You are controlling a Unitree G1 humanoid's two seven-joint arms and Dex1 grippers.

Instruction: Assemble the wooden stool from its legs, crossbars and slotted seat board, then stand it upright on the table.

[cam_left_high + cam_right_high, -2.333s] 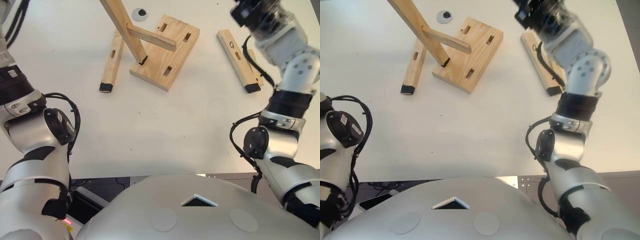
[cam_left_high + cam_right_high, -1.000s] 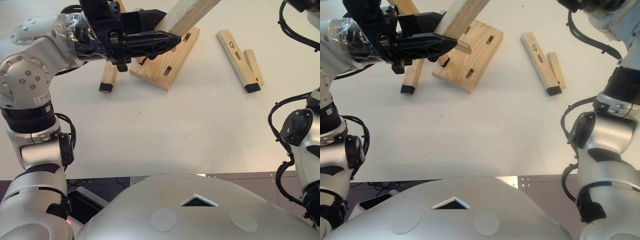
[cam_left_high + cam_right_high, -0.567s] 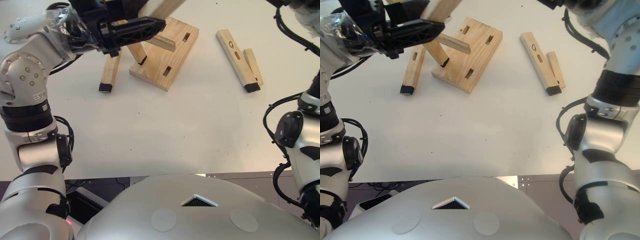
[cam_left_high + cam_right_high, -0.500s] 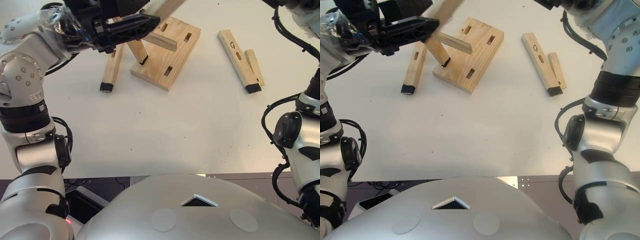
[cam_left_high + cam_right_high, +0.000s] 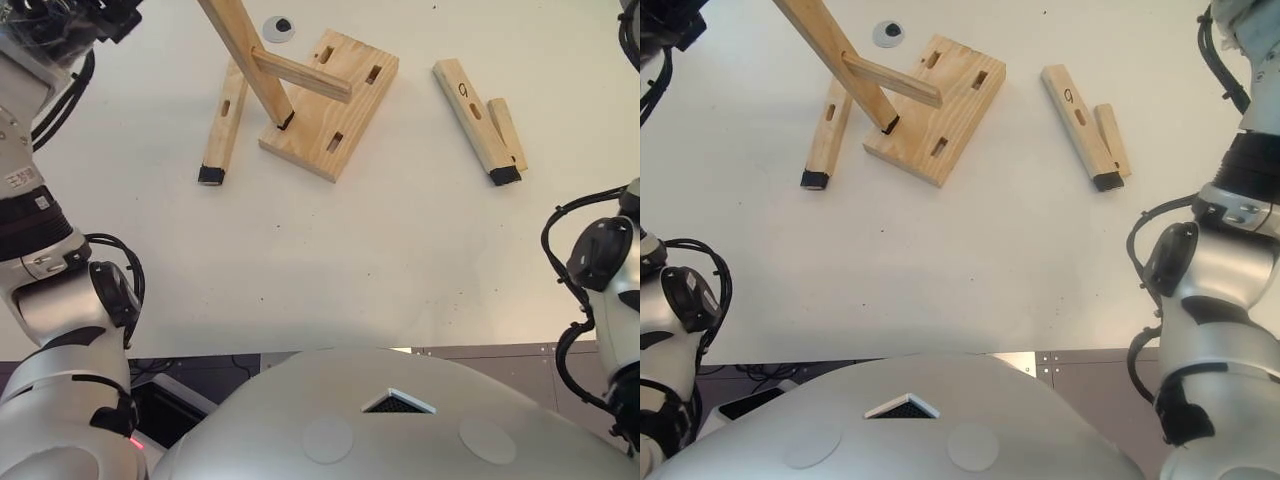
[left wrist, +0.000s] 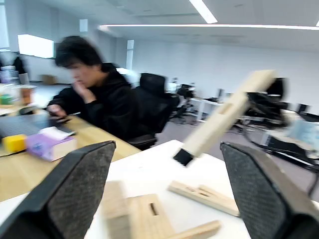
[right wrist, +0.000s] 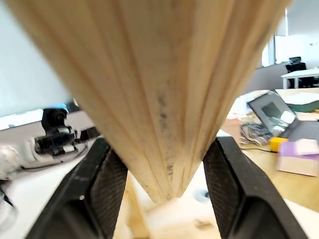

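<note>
The slotted seat board [image 5: 335, 110] lies flat on the white table. One leg [image 5: 245, 55] stands slanted in a slot of it, with a crossbar [image 5: 300, 75] plugged into its side. A second leg [image 5: 222, 130] lies left of the board. Another leg [image 5: 473, 115] and a short crossbar [image 5: 505, 125] lie to the right. My right gripper [image 7: 162, 164] is shut on a further wooden leg [image 7: 149, 89], which hangs in the air with its black foot [image 6: 183, 157] downward. My left gripper [image 6: 167, 145] is open, held high and away from the board [image 6: 144, 219].
A small round grey disc [image 5: 280, 28] lies behind the board. My left arm [image 5: 45, 40] is raised at the far left and my right arm [image 5: 1240, 200] stands at the right edge. Bare table [image 5: 350, 260] spreads in front of the parts.
My left arm has drawn back from over the seat board to the far left. The raised leg that crossed above the board has gone up out of the eye views.
</note>
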